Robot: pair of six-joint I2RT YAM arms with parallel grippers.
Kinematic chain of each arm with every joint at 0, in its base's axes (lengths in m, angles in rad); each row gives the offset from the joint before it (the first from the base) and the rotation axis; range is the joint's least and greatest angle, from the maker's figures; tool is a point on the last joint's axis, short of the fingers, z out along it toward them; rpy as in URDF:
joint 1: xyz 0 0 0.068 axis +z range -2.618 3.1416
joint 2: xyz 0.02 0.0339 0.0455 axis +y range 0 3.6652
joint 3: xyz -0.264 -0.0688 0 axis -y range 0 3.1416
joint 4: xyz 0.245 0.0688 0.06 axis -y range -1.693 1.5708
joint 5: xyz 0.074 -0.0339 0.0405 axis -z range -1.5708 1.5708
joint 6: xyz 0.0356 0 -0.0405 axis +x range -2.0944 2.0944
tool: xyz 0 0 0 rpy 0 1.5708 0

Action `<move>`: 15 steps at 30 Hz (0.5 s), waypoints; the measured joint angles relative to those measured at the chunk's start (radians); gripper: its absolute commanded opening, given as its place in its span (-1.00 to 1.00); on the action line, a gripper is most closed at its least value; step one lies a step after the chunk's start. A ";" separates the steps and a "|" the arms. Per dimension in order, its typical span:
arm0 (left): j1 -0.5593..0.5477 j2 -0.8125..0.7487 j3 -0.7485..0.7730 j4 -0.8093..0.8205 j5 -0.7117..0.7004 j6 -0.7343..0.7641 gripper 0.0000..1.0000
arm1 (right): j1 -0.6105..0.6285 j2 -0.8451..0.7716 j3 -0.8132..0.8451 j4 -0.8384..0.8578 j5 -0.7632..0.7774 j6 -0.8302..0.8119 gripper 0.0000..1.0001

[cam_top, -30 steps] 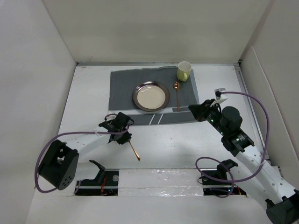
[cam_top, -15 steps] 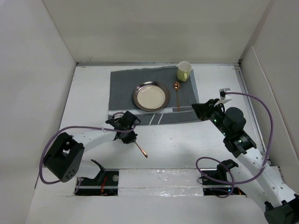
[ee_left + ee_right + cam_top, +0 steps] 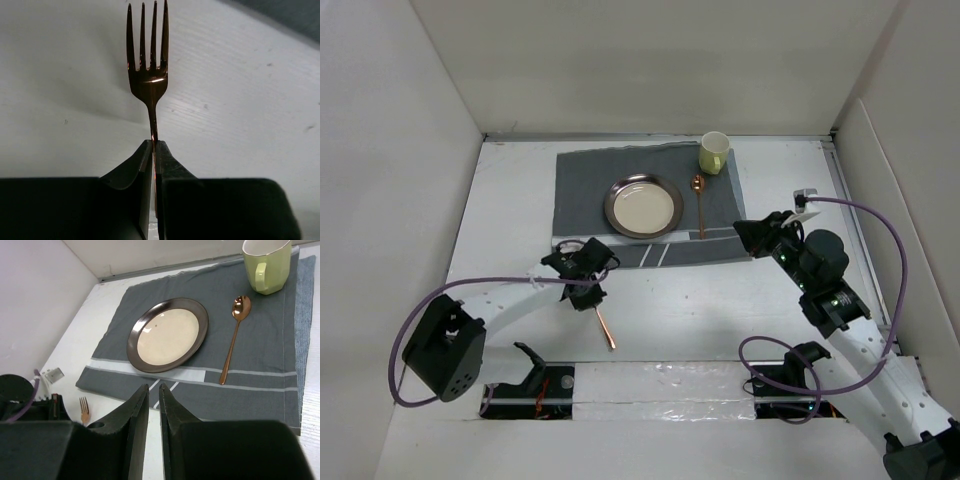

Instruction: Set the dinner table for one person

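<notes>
The white desk [image 3: 720,300] underlies everything; toward its near edge the left jaws are closed on a copper fork [image 3: 604,328] by its handle; the right jaws stand slightly apart, empty, beside the grey placemat [image 3: 580,185]; on it lie a plate [image 3: 643,205], a spoon [image 3: 700,210], and farthest a mug [image 3: 713,153].

In the left wrist view you lose the fork's [image 3: 148,85] handle where it runs down between the pinched fingers of the left gripper [image 3: 153,146]. From the top view you can tell that the fork's handle end sticks out from under that gripper. In the right wrist view the mug's [image 3: 265,265] top is cut by the upper edge. The right gripper [image 3: 154,390] hides part of the placemat's [image 3: 260,365] near edge and the fork below its tines.
</notes>
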 measured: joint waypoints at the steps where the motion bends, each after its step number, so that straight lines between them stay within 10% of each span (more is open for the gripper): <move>1: 0.000 -0.011 0.033 -0.004 -0.006 0.006 -1.00 | 0.000 0.001 0.000 0.000 0.000 0.000 -0.60; 15: 0.158 0.327 0.587 0.034 -0.163 0.441 -1.00 | 0.000 0.004 -0.012 0.009 -0.001 0.003 -0.58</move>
